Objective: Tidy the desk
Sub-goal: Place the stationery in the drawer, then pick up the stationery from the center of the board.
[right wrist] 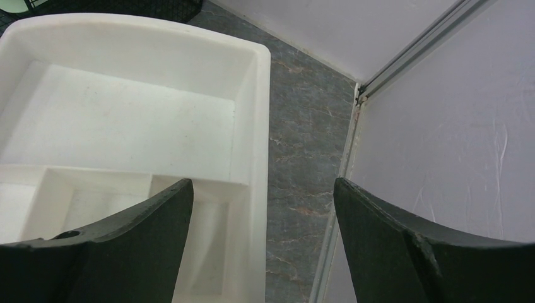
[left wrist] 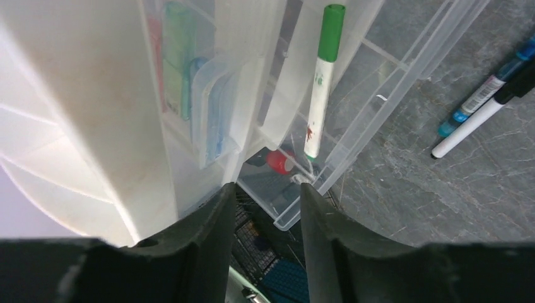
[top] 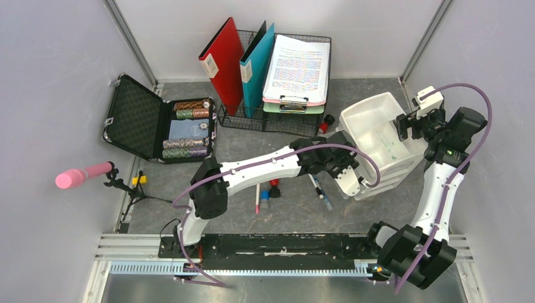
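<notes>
On the dark stone desk [top: 363,88] stands a white drawer organizer [top: 378,136]. My left gripper [top: 349,182] hangs at its front left corner. In the left wrist view my left gripper [left wrist: 264,189] is open with nothing between the fingers, above a clear pulled-out drawer [left wrist: 378,95]. A green marker [left wrist: 322,82] lies in that drawer. My right gripper [top: 407,126] is at the organizer's right side. In the right wrist view my right gripper [right wrist: 262,183] is open and empty, astride the right rim of the white top tray [right wrist: 252,95].
Loose pens [top: 320,191] and markers [top: 266,196] lie mid-desk, and a red-capped one [top: 325,123] by the wire rack [top: 277,117] with folders [top: 222,63] and a clipboard [top: 298,69]. An open black case [top: 135,117] and a pink microphone [top: 82,175] are left. The right wall [right wrist: 441,126] is close.
</notes>
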